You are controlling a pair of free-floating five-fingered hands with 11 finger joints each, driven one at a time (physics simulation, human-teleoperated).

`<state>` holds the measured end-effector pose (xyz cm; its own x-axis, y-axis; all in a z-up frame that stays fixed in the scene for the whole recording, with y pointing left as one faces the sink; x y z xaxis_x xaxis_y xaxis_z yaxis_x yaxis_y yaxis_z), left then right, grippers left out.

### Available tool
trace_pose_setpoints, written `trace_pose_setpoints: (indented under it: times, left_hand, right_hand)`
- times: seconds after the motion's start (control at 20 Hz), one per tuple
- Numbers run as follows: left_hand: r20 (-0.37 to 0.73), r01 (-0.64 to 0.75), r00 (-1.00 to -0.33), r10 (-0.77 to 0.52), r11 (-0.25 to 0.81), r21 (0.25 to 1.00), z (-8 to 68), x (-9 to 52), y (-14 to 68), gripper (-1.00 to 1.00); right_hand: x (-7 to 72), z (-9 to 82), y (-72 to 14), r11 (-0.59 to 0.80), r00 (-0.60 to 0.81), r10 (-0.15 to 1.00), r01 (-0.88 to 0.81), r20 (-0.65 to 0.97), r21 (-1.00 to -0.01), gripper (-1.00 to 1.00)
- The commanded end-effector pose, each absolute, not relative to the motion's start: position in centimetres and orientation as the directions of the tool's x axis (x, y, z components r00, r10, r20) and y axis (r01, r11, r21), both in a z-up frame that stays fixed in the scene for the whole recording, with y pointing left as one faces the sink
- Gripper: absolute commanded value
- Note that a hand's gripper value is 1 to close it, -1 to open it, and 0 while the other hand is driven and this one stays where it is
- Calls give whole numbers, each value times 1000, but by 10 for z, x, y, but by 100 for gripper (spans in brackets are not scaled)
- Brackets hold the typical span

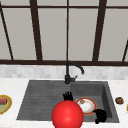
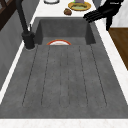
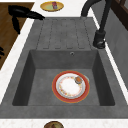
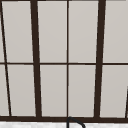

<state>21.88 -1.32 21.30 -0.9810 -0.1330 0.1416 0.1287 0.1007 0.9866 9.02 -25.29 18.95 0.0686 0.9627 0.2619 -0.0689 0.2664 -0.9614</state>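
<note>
A big red ball [image 1: 67, 114] sits low in the front view and covers most of my left hand [image 1: 67, 96], whose fingertips stick up behind it. In the right side view the left hand [image 3: 23, 13] hovers flat, fingers straight, over the drainboard's front edge, with nothing in it. My right hand [image 1: 100, 115] hangs at the basin's front right corner. In the left side view its relaxed fingers [image 2: 93, 15] reach over the basin's rim and hold nothing. A red-rimmed white plate [image 3: 70, 86] with a small brown morsel [image 3: 78, 79] lies on the basin floor.
The black faucet [image 1: 68, 75] stands behind the dark grey sink [image 1: 37, 100]. A yellow plate with food [image 1: 3, 103] rests on the left counter. A brown lump [image 1: 119, 100] and another yellow plate [image 2: 79, 5] lie on the right counter. A window fills the wall behind.
</note>
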Motion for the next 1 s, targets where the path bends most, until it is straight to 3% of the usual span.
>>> trace_pose_setpoints:
  times: [0.0,0.5,0.75,0.95]
  left_hand:
    - [155,148,-978,-139,61,987,209,223,-41,-100]
    - [161,156,-980,-116,47,987,199,251,-86,-100]
    - [227,220,-970,-86,85,972,179,264,-90,-100]
    - [152,153,-988,24,78,985,156,261,-90,-100]
  right_hand:
    - [90,190,-253,266,69,963,-69,262,-961,0]
    - [90,190,-253,266,69,963,-69,262,-961,0]
    - [90,190,-253,266,69,963,-69,262,-961,0]
    - [90,190,-253,266,69,963,-69,262,-961,0]
